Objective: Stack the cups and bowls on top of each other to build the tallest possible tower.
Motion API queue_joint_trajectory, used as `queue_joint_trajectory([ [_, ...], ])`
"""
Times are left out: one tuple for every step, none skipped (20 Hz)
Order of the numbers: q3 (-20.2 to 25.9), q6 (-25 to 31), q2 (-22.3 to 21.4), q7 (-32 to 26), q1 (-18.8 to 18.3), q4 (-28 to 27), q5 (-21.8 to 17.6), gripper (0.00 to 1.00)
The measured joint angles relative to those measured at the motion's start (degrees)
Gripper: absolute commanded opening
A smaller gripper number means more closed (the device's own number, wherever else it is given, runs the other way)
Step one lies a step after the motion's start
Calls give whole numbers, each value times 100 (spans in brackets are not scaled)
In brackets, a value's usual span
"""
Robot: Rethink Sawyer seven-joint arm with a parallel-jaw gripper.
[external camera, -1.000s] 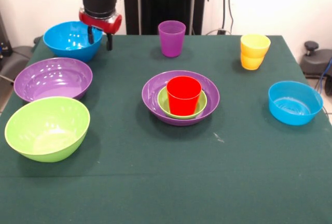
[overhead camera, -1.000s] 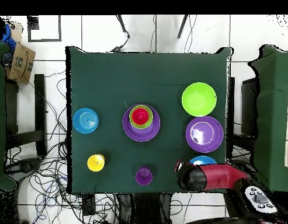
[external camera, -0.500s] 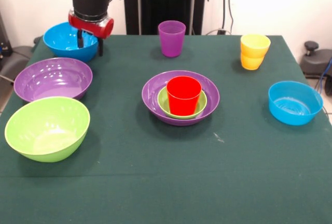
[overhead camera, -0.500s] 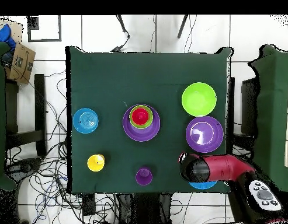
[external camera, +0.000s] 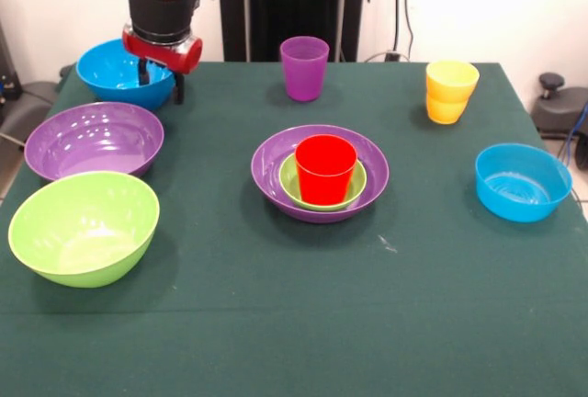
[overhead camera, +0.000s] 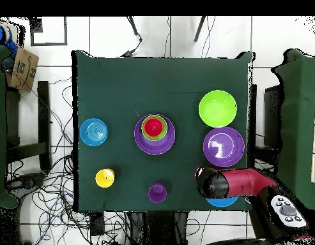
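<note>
My gripper hangs over the near right rim of the large blue bowl at the far left corner of the desk, its two dark fingers apart, one seeming to dip inside the wall and the other outside it toward the cloth. Nothing is clamped yet. I judge the step in hand to be fetching this bowl as the next storey of the tower, which stands at the middle of the desk: a large purple bowl as base, a small green bowl nested in it, a red cup upright in that.

The next move, as I read it, calls for settling a little lower so the rim sits between my fingers, closing on the wall, then lifting clear and carrying the bowl right and nearer to the red cup. The tower lies well apart from my gripper, to its right and nearer the front edge.

Waiting their turn: a second large purple bowl and a lime green bowl in a row down the left side, a purple cup at the far edge, two yellow cups stacked at far right, a small blue bowl at the right edge.
</note>
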Motion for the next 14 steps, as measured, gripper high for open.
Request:
queue_joint_trajectory([
  [0, 0, 14, 0, -3, 2, -2, 100],
  [0, 0, 33, 0, -8, 1, -2, 100],
  [0, 0, 38, 0, -12, 2, -2, 100],
  [1, 0, 39, 0, -18, 2, -2, 100],
  [2, 0, 38, 0, -28, 0, -2, 100],
  [14, 0, 38, 0, -97, 1, -2, 0],
  [18, 0, 38, 0, -111, 1, -2, 0],
  [22, 0, 38, 0, -125, 1, -2, 0],
  [26, 0, 38, 0, -140, 1, -1, 0],
  [40, 10, 25, 1, -184, 8, 1, 0],
  [50, 6, -12, 0, -246, 21, 0, 0],
  [54, 5, -34, 0, -283, 25, 0, 0],
  [62, 5, -53, 0, -318, 25, -1, 0],
  [71, 5, -72, 0, -353, 25, -1, 0],
])
